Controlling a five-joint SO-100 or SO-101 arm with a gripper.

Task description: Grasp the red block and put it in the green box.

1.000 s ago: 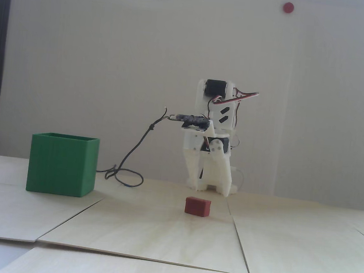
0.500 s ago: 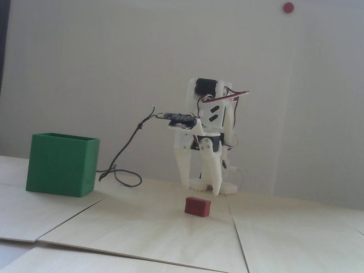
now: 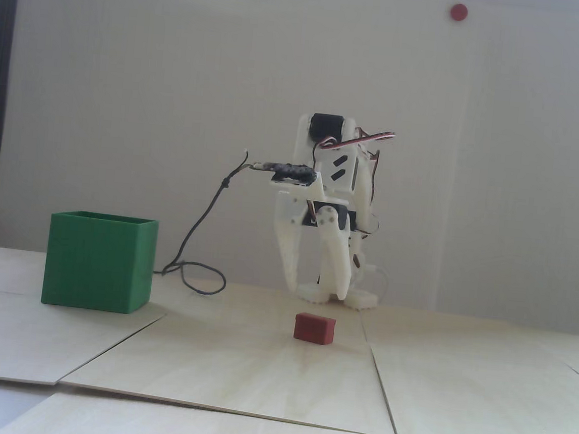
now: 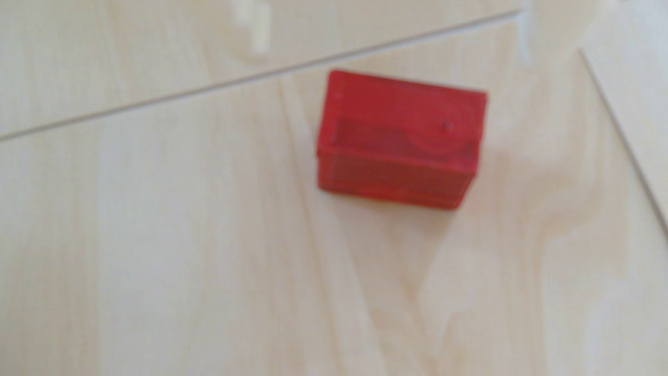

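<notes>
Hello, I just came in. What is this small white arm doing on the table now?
The arm's gripper hangs with its jaws open above and behind the red block, holding nothing. The block lies alone on the wooden table, not yet grasped; the wrist view shows it lying free. The green box stands to the left in the fixed view; its inside cannot be seen.

arm (image 3: pixel 341 173): white printed plastic shell | motors: black blocks set in the joints | wiring: red, white and dark leads looping at mid-frame right | gripper (image 3: pixel 316 286): two long white tapering fingers (screws on the pivot) | side plate: two slanted black slots | camera cable (image 3: pixel 202 224): dark
</notes>
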